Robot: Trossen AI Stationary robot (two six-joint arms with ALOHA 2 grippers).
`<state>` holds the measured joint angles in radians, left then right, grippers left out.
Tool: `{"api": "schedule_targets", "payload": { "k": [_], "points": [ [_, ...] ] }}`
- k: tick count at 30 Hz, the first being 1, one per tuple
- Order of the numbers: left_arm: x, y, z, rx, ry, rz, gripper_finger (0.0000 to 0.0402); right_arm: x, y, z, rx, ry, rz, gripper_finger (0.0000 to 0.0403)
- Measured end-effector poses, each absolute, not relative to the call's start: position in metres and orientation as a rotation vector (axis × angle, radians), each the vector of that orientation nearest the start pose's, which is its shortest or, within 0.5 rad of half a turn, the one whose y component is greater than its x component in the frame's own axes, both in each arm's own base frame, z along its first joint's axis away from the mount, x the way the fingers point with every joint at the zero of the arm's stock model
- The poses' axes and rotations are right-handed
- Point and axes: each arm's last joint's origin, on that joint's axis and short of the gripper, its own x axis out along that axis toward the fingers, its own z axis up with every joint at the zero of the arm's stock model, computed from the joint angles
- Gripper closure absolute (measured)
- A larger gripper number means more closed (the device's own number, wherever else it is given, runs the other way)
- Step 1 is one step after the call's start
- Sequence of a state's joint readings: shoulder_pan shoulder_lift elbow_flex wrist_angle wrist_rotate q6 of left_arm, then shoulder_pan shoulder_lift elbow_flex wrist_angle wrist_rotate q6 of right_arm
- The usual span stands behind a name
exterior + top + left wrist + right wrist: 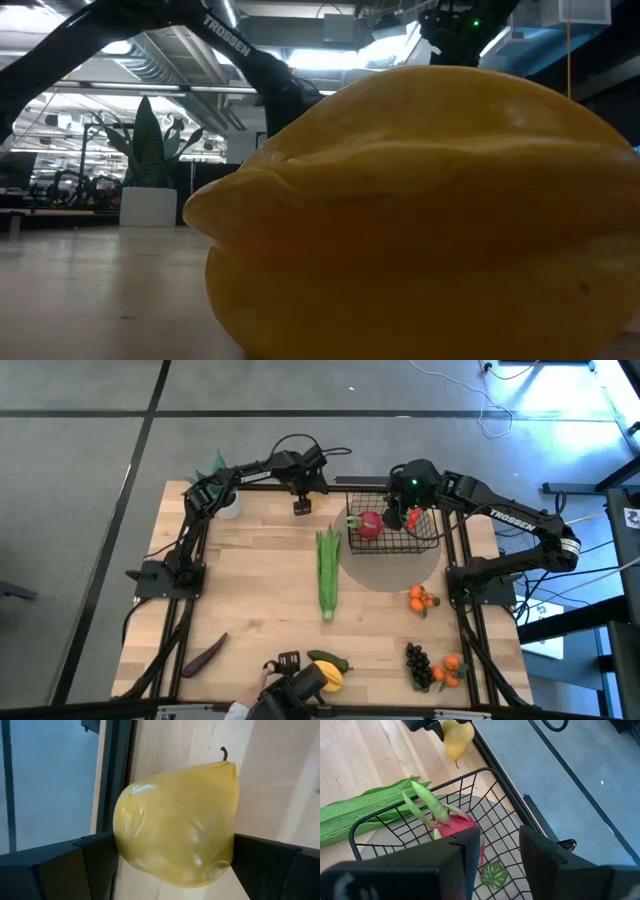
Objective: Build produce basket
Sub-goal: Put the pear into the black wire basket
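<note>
Basket (393,525) sat at the wooden desk's (260,580) far edge with the dragon fruit inside. Left end effector (302,506) gripped a yellow pear (177,822); right end effector (412,515) hung released above. Low view was mostly blocked by yellow fruit (420,215).

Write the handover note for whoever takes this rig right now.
Left gripper: shut on a yellow pear, near the table's far edge, short of the basket.
Right gripper: fingers open, over the basket.
Done: dragon fruit is in the basket.
To do: pear goes in; corn, eggplant, grapes and oranges lie on the table.
</note>
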<state>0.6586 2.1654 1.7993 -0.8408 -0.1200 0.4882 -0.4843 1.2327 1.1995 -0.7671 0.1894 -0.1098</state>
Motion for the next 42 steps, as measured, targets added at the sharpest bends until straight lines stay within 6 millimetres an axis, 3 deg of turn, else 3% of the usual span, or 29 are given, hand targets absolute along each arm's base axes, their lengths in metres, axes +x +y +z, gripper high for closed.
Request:
{"api": "schedule_targets", "payload": {
  "k": [7,13,23,33,42],
  "points": [
    [0.355,0.277,0.232,0.007,1.336,0.381,0.0099,0.215,-0.119,0.335,0.02,0.839,-0.591,0.0277],
    [0.357,0.277,0.27,-0.046,1.257,0.406,0.0099,0.215,-0.12,0.335,0.02,0.839,-0.592,0.0277],
    [0.358,0.257,0.329,-0.171,1.135,0.314,0.0099,0.216,-0.12,0.336,0.016,0.838,-0.59,0.0277],
    [0.373,0.219,0.335,-0.188,1.182,0.254,0.0099,0.221,-0.12,0.341,0.139,0.72,-0.618,0.0277],
    [0.391,0.19,0.335,-0.144,1.172,0.201,0.0099,0.222,-0.116,0.339,0.088,0.747,-0.447,0.0277]
  ]
}}
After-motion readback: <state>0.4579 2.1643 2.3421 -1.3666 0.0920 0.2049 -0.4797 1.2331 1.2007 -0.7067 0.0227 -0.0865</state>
